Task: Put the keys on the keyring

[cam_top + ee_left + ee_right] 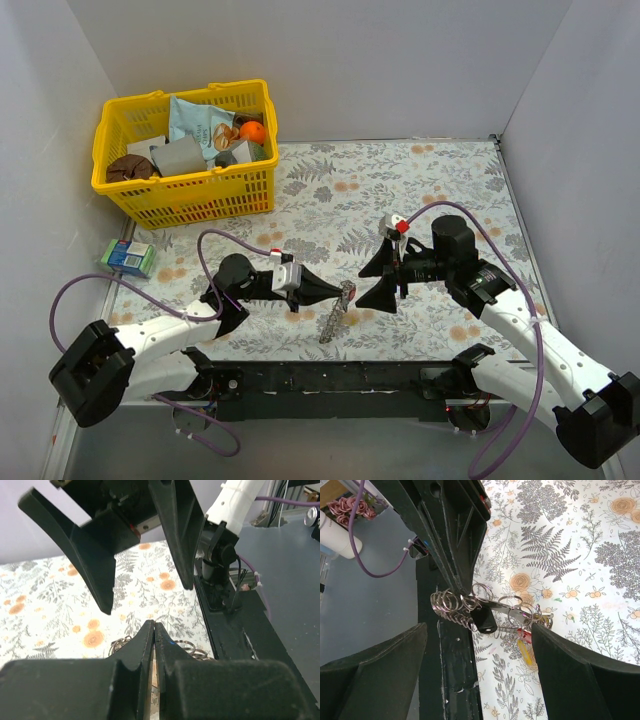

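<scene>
Closest to the lens, the two matte black fingertips (146, 639) of the left jaws tapered to thin wedges and met edge to edge. They were pinched shut on the keyring (186, 646), whose silver wire loops peeped out just behind them. From above, the keyring (340, 312) hung edge-on and tilted from those tips, over the near edge of the desk (450, 180) and between the two arms. Whether its lower end touched the cloth could not be told.

The right wrist view showed the ring (451, 604) as a thin metal hoop crowded with small shiny coils. The keys (522, 633) dangled among them: one with a dark, blocky plastic head (484, 621), one red, and one yellow (526, 652) lowest.

The right jaws stood wide apart, holding nothing. Their broad, triangular black fingers (375, 670) flanked the ring without touching it.

The desk wore a smooth cloth printed with grey ferns and orange blossoms. At its far left corner stood a yellow plastic lattice basket (190, 200) holding an orange (252, 131) and crumpled packaging. A small blue-green box (128, 256) lay just in front of the basket.
</scene>
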`<state>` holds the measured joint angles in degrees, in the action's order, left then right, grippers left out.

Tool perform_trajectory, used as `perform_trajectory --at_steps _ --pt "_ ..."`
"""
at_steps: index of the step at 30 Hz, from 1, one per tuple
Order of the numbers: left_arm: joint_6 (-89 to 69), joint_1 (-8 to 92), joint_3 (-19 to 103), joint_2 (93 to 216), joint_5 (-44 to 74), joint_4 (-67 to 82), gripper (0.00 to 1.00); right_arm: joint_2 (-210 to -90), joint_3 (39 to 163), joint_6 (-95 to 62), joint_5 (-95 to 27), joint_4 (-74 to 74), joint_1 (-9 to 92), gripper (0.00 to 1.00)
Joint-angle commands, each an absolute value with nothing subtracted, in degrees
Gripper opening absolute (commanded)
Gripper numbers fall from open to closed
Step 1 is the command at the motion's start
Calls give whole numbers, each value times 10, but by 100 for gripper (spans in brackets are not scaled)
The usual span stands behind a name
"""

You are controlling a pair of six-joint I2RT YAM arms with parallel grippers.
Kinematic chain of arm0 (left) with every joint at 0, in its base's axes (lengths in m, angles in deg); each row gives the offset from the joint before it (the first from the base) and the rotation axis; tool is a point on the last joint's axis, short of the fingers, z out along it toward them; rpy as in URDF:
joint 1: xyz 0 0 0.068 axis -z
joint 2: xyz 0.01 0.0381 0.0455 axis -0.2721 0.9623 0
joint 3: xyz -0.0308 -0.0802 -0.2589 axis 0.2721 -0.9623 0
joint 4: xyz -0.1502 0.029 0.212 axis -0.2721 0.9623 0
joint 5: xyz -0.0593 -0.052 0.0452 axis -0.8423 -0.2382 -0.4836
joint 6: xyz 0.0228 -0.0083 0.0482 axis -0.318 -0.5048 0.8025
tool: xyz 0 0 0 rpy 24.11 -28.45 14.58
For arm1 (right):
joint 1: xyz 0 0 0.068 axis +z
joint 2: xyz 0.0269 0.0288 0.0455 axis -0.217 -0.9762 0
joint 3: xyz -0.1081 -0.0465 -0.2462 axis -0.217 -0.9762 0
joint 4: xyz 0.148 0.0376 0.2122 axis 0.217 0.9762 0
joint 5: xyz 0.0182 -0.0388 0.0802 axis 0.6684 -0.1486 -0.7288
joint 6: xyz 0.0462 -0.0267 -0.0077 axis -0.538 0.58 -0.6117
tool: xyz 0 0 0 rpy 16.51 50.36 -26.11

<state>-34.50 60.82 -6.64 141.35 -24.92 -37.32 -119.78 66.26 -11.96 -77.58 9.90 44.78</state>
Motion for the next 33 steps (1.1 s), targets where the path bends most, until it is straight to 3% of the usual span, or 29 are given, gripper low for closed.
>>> perform_trajectory --at_steps 1,18,33 --pt "-324 603 -71 1421 -238 -368 0 -1201 674 -109 -768 89 446 92" --pt "-316 603 -24 1603 -302 -409 0 -1193 679 -99 -738 114 446 93" --pt "-370 603 29 1732 -280 -480 4 -1179 675 -98 -714 134 445 93"
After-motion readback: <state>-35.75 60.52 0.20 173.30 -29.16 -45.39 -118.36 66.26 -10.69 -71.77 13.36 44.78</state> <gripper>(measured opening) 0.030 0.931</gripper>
